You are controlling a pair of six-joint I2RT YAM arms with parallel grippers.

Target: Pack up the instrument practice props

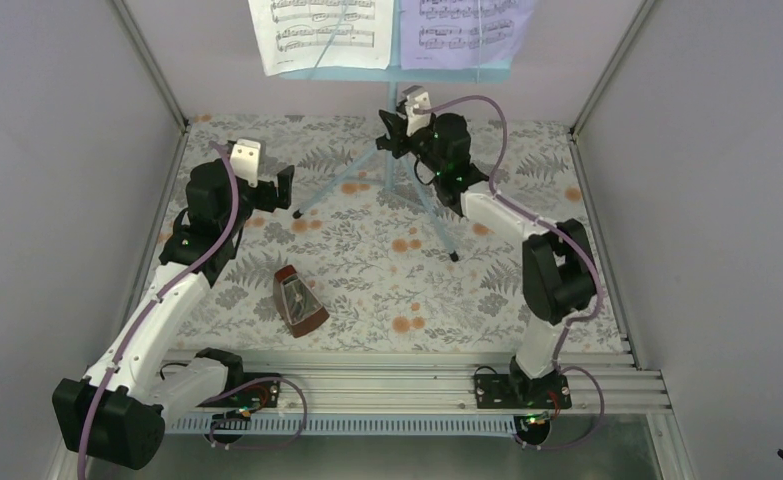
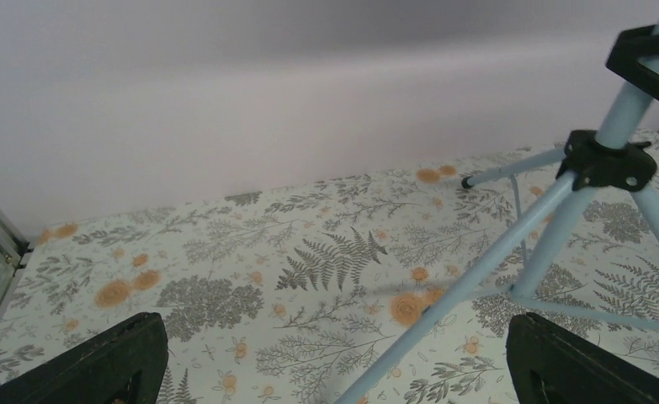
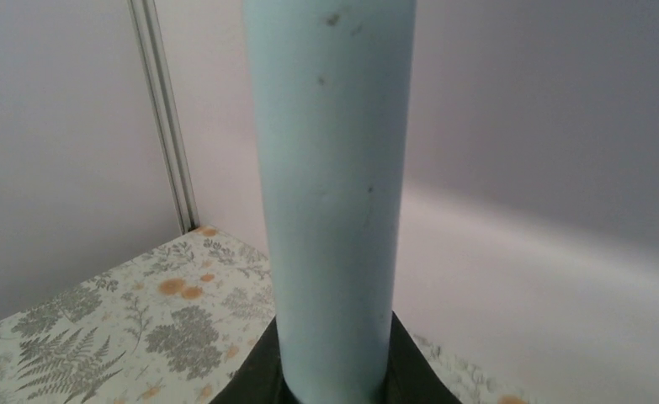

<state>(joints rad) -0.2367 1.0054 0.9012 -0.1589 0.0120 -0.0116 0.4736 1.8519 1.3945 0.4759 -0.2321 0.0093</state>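
stand (image 2: 608, 160): one, light blue, upright at 12 o'clock near the back wall
sheets: two on its desk, white (image 1: 322, 30) and lavender (image 1: 462, 28)
metronome (image 1: 297, 300): one, at 7 o'clock of the stand
left gripper (image 1: 285, 190): fingers spread wide, empty, beside a stand leg
right gripper (image 1: 392, 135): clenched round the stand's pole
surface: floral cloth (image 1: 367, 280)
room: plain pale walls (image 1: 57, 150)

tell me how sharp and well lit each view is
Right wrist: the music stand pole fills the frame, too close and soft, with a bright band across the wall behind it. Left wrist: the nearest stand leg blurs toward the bottom edge, and the fingers are featureless dark corners. Top external: even light and sharp, but the sheet-music pages are cropped by the top edge.
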